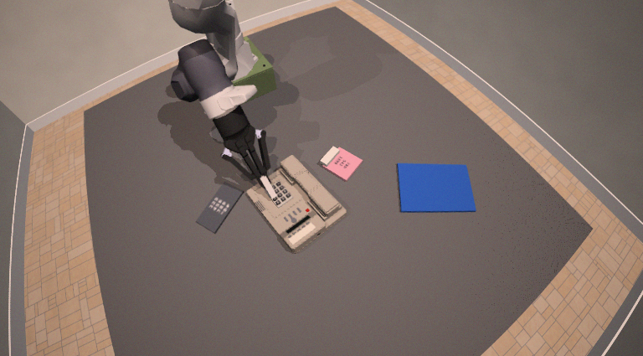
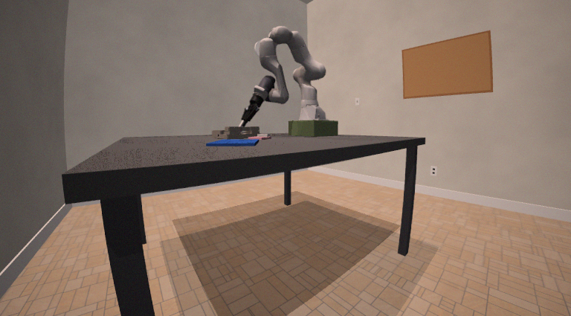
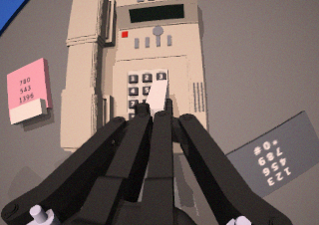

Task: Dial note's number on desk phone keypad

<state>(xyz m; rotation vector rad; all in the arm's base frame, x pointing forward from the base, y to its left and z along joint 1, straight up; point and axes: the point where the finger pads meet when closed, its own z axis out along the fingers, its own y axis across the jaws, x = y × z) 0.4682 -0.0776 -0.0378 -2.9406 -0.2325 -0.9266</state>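
A beige desk phone (image 1: 295,200) lies on the dark table, its handset (image 1: 309,184) in the cradle; the phone also shows in the wrist view (image 3: 134,60). The dark keypad (image 1: 280,193) sits beside the handset. My gripper (image 1: 268,187) is shut on a white stick, and its end rests over the keypad's near right keys in the wrist view (image 3: 158,98). A pink note (image 1: 342,162) with three rows of small digits lies to the right of the phone, and in the wrist view (image 3: 27,90) it lies left of the handset.
A dark grey card with white digits (image 1: 219,207) lies left of the phone, but right of it in the wrist view (image 3: 274,161). A blue flat pad (image 1: 434,188) lies further right. The green robot base block (image 1: 255,72) stands at the back.
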